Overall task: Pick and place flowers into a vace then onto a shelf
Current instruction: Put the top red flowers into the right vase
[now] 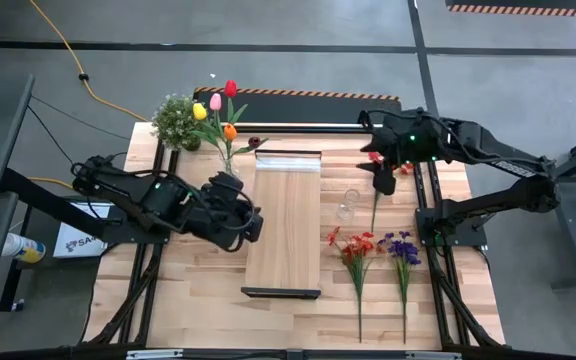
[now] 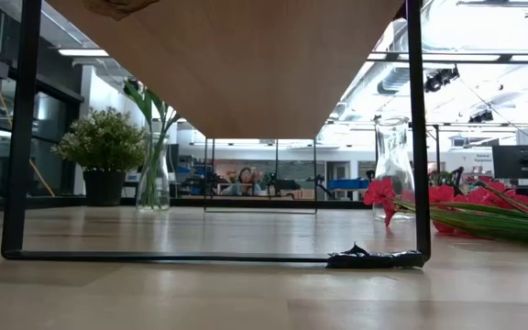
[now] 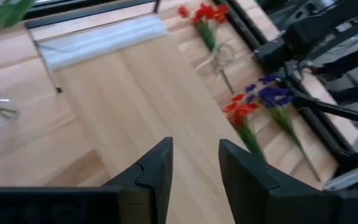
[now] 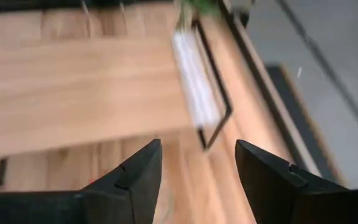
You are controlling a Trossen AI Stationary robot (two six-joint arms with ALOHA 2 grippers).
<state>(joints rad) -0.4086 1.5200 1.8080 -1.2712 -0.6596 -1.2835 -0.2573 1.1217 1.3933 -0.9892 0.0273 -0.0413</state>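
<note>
While spread right gripper (image 1: 381,178) hovers, red flower (image 1: 376,205) just below, left gripper (image 1: 251,226) spread beside shelf (image 1: 286,225).

Planked table (image 1: 188,300) — shelf (image 1: 286,215), flowers (image 1: 376,248), two glass vases, potted plant (image 1: 176,120)

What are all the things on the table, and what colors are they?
Tulips in vase: one bunch, yellow, pink, red and orange, in a clear vase at the far side, left of the shelf.
Potted plant: one, bushy green, far left corner, beside the vase.
Shelf: one, light wood on a dark frame, middle of the table.
Empty glass vase: one, clear, right of the shelf.
Red flower: one, lying by the right claw.
Red spray: one, lying flat, right of the shelf.
Purple cluster: one, lying flat beside the red spray.
Left claw: one, dark, open, at the shelf's left edge.
Right claw: one, dark, open, over the red flower.
</note>
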